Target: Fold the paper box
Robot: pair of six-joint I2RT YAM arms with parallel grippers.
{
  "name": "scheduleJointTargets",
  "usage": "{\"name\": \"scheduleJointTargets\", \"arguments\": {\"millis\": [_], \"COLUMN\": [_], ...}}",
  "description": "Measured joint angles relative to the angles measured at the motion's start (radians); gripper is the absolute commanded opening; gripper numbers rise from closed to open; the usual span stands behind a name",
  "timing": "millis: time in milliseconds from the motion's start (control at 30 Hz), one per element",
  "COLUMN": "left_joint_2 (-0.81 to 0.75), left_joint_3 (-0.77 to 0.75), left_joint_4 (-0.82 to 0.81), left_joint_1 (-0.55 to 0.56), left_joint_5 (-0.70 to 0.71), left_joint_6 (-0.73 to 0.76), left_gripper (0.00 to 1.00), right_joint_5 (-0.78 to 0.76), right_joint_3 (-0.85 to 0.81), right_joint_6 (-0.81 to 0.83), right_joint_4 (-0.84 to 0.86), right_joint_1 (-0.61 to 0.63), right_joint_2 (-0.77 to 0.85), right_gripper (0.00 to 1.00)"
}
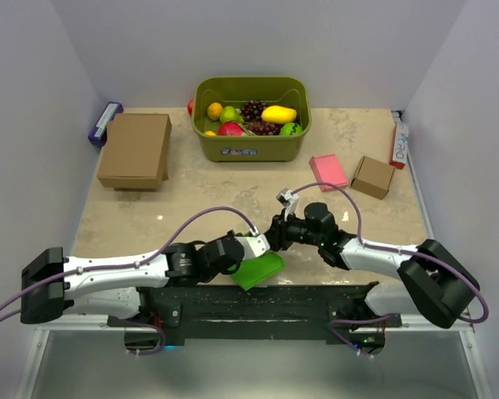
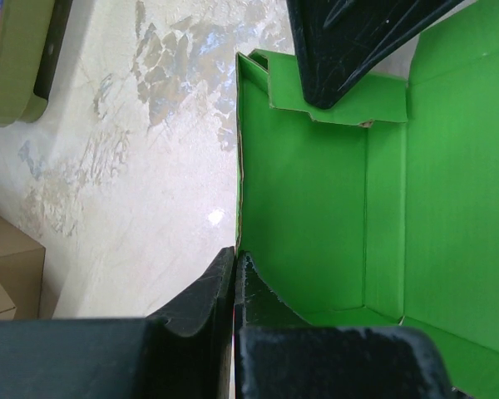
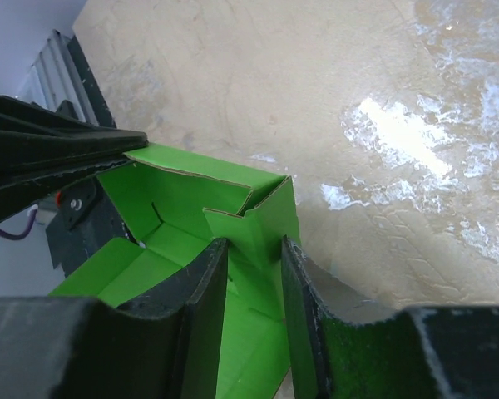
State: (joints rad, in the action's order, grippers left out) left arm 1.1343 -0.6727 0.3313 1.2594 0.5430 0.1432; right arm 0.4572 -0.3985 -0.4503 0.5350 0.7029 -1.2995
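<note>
- Overhead: the box (image 1: 258,271) – bright green, half-formed – lies on the table (image 1: 233,187) at its near edge, between the tips of the two arms, which meet over it.
- Overhead also takes in the far side: a green bin (image 1: 274,148) of fruit, a brown box (image 1: 135,148) at the far left, and a pink box (image 1: 328,170) to the right of the bin, all well apart from the green one. Neither wrist camera shows the pink box.
- Overhead does not show either grip; the arm ends blur together above the green card.
- Left wrist: the left gripper (image 2: 235,273) is pinched tight on the upper edge of one side wall, one finger inside and one outside, with no gap visible between them.
- Same view looks straight into the open interior: floor, standing walls, and a folded tab at the far end with one dark finger of the other arm lying against it.
- Right wrist: the right gripper (image 3: 251,264) stands narrow, its fingers (image 3: 303,291) astride the end wall at a corner, with green card between them.
- Whether those fingers actually press the card I cannot tell from any view.
- Right wrist also catches the other arm's dark fingers on the box's far wall.
</note>
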Motion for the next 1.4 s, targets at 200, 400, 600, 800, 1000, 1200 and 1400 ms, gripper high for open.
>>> {"name": "scheduleJointTargets", "arguments": {"millis": [200,400,600,800,1000,1200,1400], "left_joint_2": [0.007,0.032,0.063,0.119,0.141,0.137,0.131], "left_joint_3": [0.000,0.001,0.001,0.001,0.000,0.000,0.000], "left_joint_4": [-0.001,0.000,-0.001,-0.006,-0.008,-0.009,-0.008], "left_joint_1": [0.009,0.021,0.026,0.033,0.037,0.060,0.077], "left_joint_5": [-0.012,-0.013,0.019,0.069,0.103,0.112,0.112], "left_joint_6": [0.000,0.007,0.006,0.000,-0.003,-0.001,0.000], "left_gripper": [0.00,0.00,0.00,0.00,0.00,0.00,0.00], "right_joint_5": [-0.055,-0.076,-0.082,-0.089,-0.089,-0.089,-0.082], "right_joint_3": [0.007,0.013,0.023,0.064,0.089,0.090,0.090], "right_joint_6": [0.007,0.006,-0.004,-0.035,-0.067,-0.091,-0.113], "right_joint_4": [0.007,0.027,0.083,0.135,0.180,0.206,0.230], "right_joint_1": [0.029,0.039,0.042,0.043,0.043,0.043,0.043], "right_joint_2": [-0.035,-0.069,-0.098,-0.108,-0.133,-0.161,-0.181], "right_gripper": [0.31,0.31,0.33,0.39,0.39,0.36,0.31]}}
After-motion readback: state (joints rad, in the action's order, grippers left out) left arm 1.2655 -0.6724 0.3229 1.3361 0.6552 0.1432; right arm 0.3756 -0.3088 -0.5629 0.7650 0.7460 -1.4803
